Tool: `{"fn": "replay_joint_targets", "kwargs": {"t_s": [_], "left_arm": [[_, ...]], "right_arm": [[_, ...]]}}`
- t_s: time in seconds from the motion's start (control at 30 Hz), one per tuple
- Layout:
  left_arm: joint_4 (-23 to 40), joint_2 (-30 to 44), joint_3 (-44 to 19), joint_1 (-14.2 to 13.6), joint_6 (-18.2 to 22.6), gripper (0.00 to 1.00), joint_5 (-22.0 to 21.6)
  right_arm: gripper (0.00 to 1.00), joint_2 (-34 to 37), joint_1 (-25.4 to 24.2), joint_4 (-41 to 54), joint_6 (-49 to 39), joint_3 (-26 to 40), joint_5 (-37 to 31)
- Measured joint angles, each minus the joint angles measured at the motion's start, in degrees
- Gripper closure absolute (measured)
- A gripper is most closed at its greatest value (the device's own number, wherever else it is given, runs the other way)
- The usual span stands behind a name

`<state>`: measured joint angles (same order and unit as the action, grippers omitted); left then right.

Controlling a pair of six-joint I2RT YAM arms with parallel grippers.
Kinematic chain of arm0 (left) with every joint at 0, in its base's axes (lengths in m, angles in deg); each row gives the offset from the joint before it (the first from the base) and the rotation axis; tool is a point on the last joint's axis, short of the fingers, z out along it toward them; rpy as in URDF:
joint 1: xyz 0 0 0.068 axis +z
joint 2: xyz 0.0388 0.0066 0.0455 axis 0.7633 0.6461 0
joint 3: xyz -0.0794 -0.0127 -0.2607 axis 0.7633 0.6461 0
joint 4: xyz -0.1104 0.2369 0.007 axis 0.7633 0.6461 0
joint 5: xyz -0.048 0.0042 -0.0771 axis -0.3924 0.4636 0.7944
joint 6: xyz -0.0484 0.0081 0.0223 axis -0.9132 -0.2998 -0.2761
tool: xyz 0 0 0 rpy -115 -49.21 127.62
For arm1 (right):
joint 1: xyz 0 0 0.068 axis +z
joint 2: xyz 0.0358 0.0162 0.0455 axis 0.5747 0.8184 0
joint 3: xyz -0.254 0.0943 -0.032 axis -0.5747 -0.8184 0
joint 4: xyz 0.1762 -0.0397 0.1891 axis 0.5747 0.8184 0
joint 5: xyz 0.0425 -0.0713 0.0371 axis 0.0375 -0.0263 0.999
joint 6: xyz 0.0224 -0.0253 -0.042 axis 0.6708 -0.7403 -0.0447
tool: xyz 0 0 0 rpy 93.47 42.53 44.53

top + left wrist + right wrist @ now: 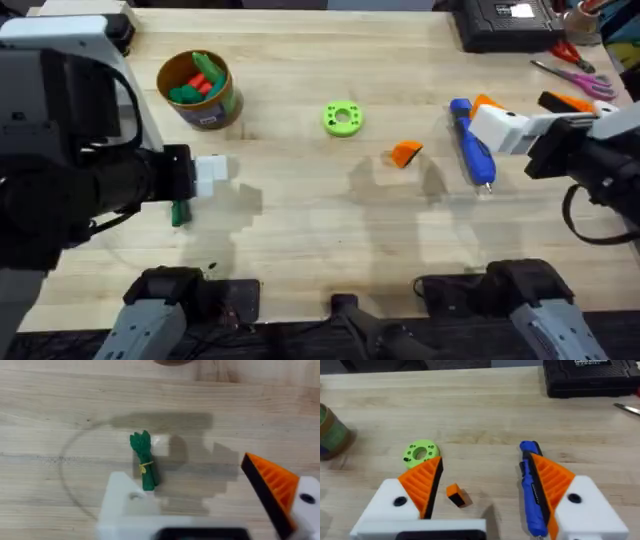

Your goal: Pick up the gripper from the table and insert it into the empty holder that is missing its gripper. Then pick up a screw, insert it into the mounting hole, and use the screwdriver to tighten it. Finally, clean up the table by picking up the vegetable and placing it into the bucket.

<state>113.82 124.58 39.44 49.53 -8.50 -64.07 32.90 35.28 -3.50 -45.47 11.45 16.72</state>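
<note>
Both end effectors hang released, left (200, 505) over vegetable (145, 467), right (485, 495) beside screwdriver (532, 490); labels unreadable.

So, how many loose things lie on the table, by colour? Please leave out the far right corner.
Green: 2, ring and vegetable
Orange: 1, tip
Blue: 1, screwdriver
Olive-gold: 1, bucket
Total: 5

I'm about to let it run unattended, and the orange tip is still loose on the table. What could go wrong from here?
The orange tip is small and may skid or tip when pinched. The screwdriver lies right under the right gripper, so a descent could knock it. The left gripper hovers over the vegetable, and its bare holder may grip poorly.
</note>
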Motion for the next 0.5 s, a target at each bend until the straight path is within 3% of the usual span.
{"fn": "replay_joint_targets", "kwargs": {"t_s": [0.03,0.17,0.2,0.3,0.37,0.5], "left_arm": [[-0.1,0.4,0.0,0.0,-0.2,0.095,0.1],[-1.0,0.7,0.0,0.0,0.2,0.729,0.1],[-1.7,0.7,0.0,-0.1,1.2,0.74,0.2],[-5.0,0.7,0.0,-1.4,3.2,0.258,2.6],[-8.9,0.7,0.0,-3.4,4.9,0.038,5.5],[-19.8,0.7,0.0,-10.3,7.1,0.015,12.0]], "right_arm": [[0.012,0.0,0.0,0.0,0.0,0.0,0.0],[0.012,0.0,0.0,0.1,0.0,0.0,0.0],[0.012,0.0,0.0,0.1,0.0,0.0,0.0],[0.012,0.0,0.0,0.1,0.0,0.0,0.0],[0.013,0.0,0.0,0.1,0.0,0.0,0.1],[0.012,0.0,0.0,0.1,0.0,0.0,0.2]]}}
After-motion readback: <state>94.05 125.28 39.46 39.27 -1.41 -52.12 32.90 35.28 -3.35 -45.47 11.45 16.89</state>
